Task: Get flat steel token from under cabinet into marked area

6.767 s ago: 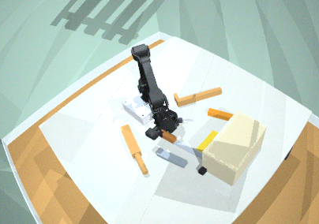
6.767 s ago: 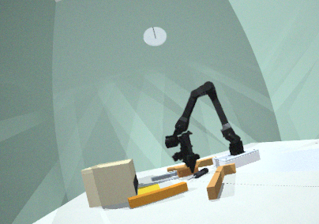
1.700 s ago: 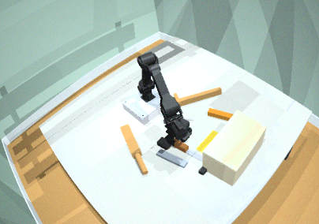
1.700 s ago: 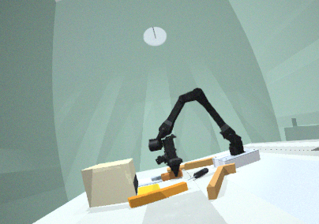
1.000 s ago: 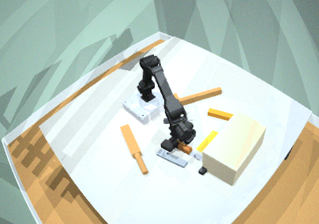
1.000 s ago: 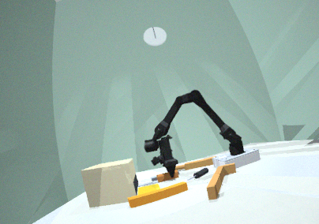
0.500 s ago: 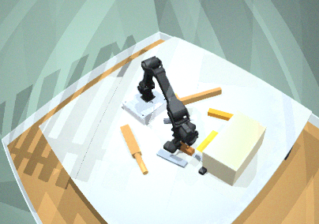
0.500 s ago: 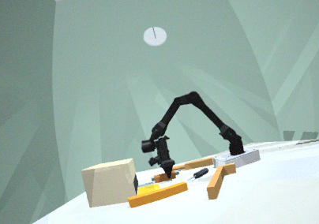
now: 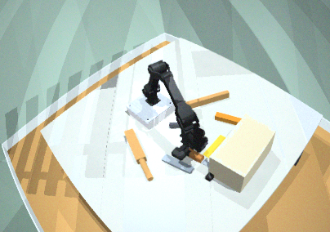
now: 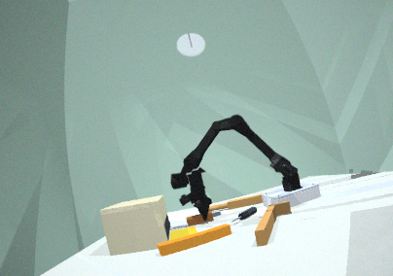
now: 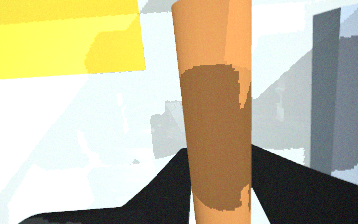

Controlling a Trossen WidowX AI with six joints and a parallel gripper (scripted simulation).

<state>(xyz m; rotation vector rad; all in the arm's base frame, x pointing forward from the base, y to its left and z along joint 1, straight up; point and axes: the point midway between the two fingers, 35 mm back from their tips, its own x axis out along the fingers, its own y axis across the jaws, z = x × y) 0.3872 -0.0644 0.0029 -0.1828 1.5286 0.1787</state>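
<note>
Fingers [image 10: 206, 219] clench an orange-brown handle [image 9: 196, 155] [image 10: 196, 220] [image 11: 216, 120] near the cabinet [image 9: 241, 149] [image 10: 135, 225], a yellow strip [image 9: 215, 146] [image 10: 183, 233] [image 11: 75, 47] and gray bar [image 9: 177, 163] [image 11: 326, 95] flanking it.
</note>
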